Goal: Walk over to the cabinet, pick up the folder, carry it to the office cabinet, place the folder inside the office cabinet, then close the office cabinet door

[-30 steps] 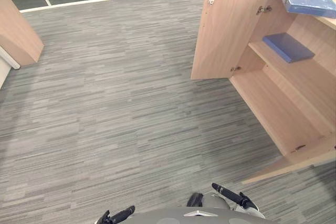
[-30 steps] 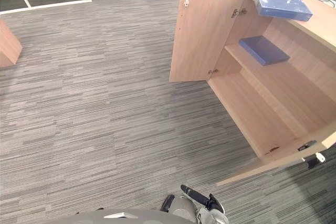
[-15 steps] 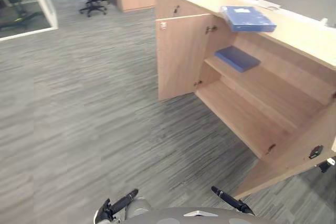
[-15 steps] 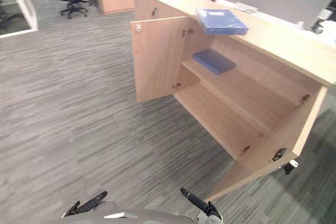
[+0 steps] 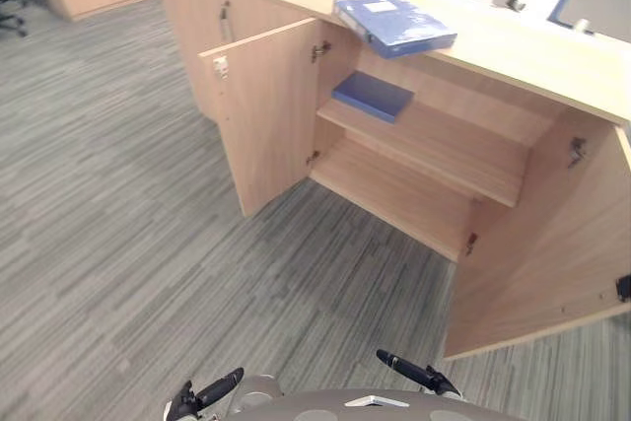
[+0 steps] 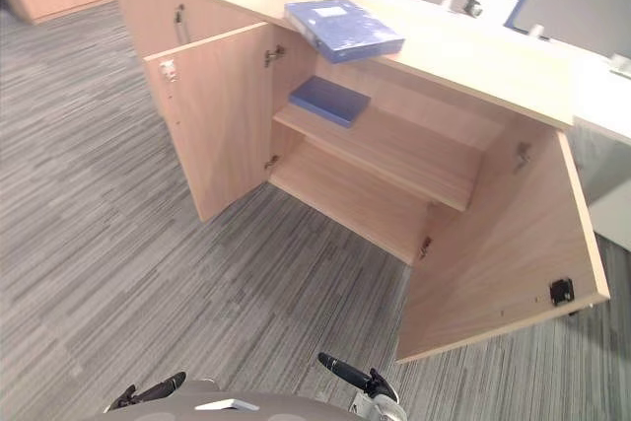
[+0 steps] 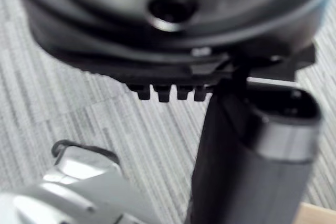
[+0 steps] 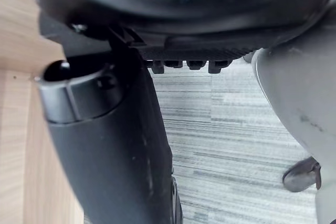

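Approach step, by the look of it: nothing is picked up yet. Folder (image 5: 394, 25) lies flat on the cabinet (image 5: 552, 58) top w/ its front corner poking past the edge, right above the open bay. 2nd folder (image 5: 372, 96) sits on the shelf (image 5: 444, 150) inside, just below it. Both doors are swung wide: L door (image 5: 261, 115) and R door (image 5: 537, 253).

L hand (image 5: 207, 393) and R hand (image 5: 409, 372) hang low by the body. Fingers are straight-ish and relaxed, nothing held in either. Wrist views agree, w/ bare floor (image 5: 118, 224) past both hands and wood beside the R one.

To do it well, prob:
- Walk in between the doors and square up to the front. R door is nearer the R hand, so keep that arm tucked to avoid clipping it.
- Stop close enough to reach the top w/o leaning over the bay.
- Go for the overhanging corner, thumb under and fingers on top. A flat folder is hard to pinch elsewhere.
- Don't grab the shelf one by mistake.
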